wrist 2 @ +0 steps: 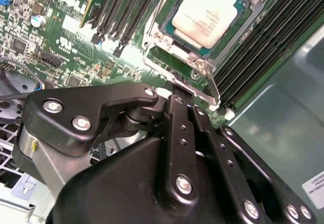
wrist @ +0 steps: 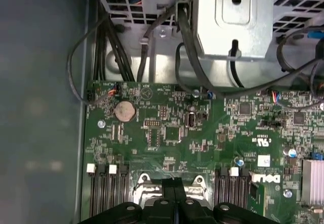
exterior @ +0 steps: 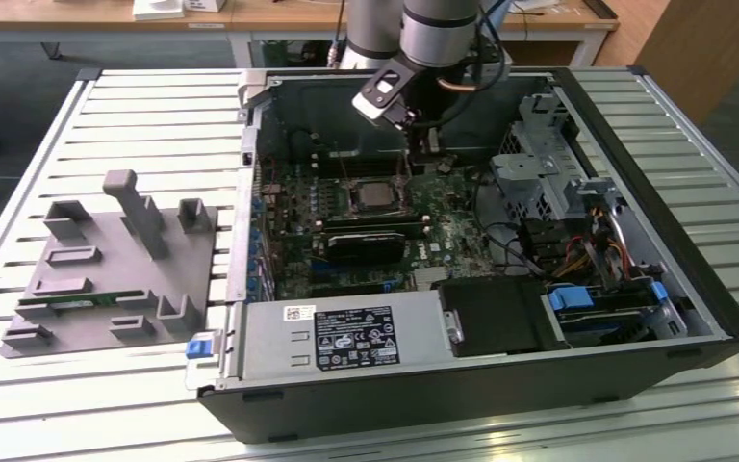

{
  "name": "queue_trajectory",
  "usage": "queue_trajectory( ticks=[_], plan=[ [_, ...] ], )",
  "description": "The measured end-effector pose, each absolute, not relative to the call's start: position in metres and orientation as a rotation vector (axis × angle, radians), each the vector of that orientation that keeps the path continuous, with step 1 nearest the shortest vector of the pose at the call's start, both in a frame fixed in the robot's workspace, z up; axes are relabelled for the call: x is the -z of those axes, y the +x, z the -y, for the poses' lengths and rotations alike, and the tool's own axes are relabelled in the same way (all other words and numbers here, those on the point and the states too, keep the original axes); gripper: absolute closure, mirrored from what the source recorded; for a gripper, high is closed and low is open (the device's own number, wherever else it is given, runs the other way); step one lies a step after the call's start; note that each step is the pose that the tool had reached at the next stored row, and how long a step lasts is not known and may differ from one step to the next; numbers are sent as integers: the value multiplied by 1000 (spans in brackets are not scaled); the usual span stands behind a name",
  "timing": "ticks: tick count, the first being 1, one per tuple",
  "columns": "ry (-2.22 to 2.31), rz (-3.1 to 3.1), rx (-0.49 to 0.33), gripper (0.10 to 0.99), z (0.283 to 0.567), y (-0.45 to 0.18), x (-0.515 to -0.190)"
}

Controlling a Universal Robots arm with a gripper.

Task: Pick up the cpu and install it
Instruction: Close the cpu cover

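Note:
The cpu (wrist 2: 207,16), a small square chip with a silvery top plate, lies flat in its socket on the green motherboard (wrist: 167,133) inside the open computer case (exterior: 472,404). In the exterior view the cpu (exterior: 372,195) sits near the board's middle. My gripper (exterior: 418,135) hangs above and just behind it, inside the case. In the second wrist view the gripper (wrist 2: 181,90) is shut with nothing between its fingers, its tips close to the socket's metal lever (wrist 2: 212,85) beside the cpu. In the first wrist view the closed fingers (wrist: 169,184) meet over the socket frame.
A grey fixture (exterior: 100,260) on the slatted table (exterior: 151,106) at the exterior view's left holds a green memory stick (exterior: 74,303). Inside the case are a black block (exterior: 363,245), memory slots (wrist 2: 126,11), a power supply (exterior: 344,337), a drive cage (exterior: 537,164) and loose cables (wrist: 116,52).

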State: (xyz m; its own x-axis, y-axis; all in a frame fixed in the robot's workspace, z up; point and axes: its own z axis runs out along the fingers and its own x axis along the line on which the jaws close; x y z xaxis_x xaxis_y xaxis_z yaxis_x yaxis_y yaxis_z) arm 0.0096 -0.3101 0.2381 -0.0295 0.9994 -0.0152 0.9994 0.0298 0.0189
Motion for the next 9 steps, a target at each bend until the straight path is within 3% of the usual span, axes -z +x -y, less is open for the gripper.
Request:
queue_trajectory(
  ticks=[9],
  plan=[
    [2171, -2237, -5, 980, 310, 4, -235]
  ],
)
